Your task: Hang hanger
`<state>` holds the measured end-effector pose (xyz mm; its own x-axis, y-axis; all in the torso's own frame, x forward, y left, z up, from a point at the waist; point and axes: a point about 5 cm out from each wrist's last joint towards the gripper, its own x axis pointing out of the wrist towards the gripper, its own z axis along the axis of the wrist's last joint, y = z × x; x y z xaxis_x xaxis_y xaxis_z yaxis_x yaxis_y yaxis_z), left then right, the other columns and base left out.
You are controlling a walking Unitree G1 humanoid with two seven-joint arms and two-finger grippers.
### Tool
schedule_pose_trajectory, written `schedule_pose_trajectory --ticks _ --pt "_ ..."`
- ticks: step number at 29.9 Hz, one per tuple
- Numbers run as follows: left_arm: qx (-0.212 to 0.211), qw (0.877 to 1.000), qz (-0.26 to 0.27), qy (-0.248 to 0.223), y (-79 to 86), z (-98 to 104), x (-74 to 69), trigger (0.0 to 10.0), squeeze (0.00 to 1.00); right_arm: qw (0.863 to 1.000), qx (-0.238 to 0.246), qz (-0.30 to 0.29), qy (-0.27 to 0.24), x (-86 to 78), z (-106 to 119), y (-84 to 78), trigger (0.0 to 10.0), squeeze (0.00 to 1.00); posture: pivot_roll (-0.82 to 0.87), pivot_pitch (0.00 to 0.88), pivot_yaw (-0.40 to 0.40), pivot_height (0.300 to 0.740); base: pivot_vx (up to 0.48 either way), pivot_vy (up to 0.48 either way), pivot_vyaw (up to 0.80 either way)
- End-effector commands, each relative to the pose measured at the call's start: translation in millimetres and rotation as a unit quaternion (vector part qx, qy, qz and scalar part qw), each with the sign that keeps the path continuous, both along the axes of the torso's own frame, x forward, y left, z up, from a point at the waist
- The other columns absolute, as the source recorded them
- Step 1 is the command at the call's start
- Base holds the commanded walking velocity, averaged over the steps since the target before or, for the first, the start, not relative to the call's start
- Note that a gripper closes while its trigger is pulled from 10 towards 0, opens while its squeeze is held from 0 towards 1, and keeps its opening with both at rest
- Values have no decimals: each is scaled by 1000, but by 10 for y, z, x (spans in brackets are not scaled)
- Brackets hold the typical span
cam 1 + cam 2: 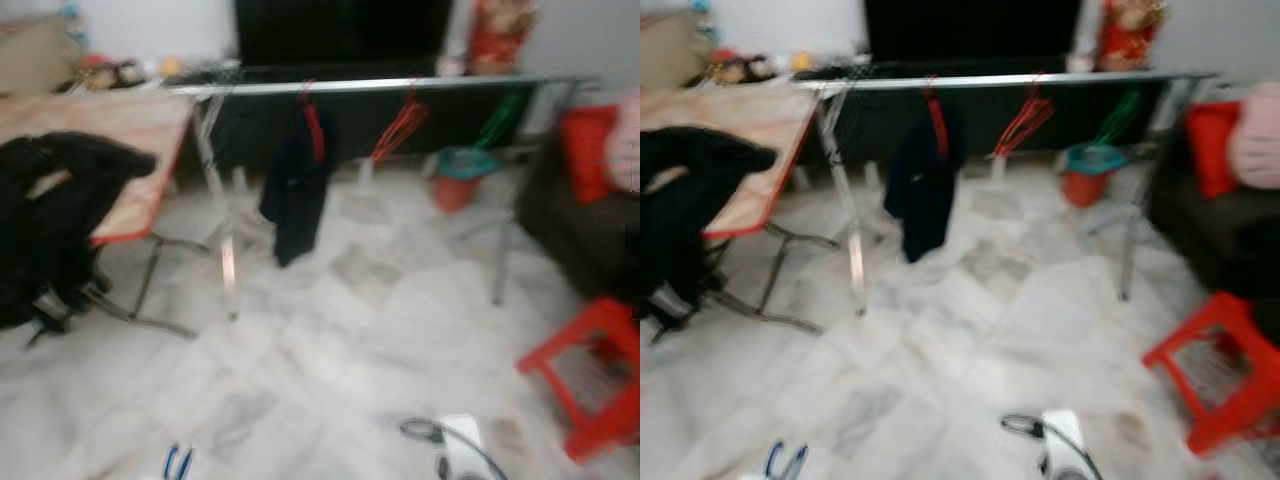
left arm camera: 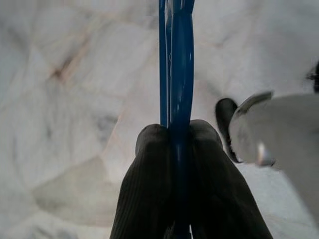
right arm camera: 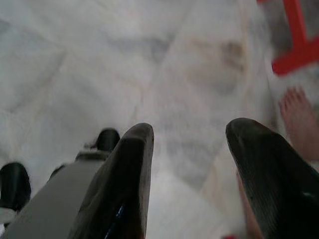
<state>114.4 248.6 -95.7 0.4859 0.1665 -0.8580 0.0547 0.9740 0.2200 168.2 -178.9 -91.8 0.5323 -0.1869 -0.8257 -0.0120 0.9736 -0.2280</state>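
A pale marble floor (image 1: 330, 350) runs to a metal rack (image 1: 380, 86) before a dark cabinet (image 1: 340, 35). A folding table (image 1: 120, 140) stands left; a red stool (image 1: 590, 375) and dark sofa (image 1: 580, 230) right.

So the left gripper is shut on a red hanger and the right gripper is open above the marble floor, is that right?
Not quite: the hanger is blue, not red. The left wrist view shows the left gripper shut on a blue hanger. The rest stands: the right gripper is open above the marble floor.
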Motion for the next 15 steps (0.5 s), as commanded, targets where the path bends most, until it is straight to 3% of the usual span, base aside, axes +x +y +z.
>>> schedule_pose_trajectory --ticks 1,4,15 --pt "-6 1000 7 9 2 -16 -50 10000 0 1000 -3 7 -15 91 44 -16 10000 0 14 0 18 740 0 0 0" --pt "-7 1000 7 9 1 -16 -49 10000 0 1000 -4 10 -16 97 47 -13 10000 0 18 0 16 740 0 0 0" --pt "-7 1000 5 9 6 -13 -43 10000 0 1000 -6 11 -11 78 36 -5 10000 0 17 0 20 740 320 0 0"
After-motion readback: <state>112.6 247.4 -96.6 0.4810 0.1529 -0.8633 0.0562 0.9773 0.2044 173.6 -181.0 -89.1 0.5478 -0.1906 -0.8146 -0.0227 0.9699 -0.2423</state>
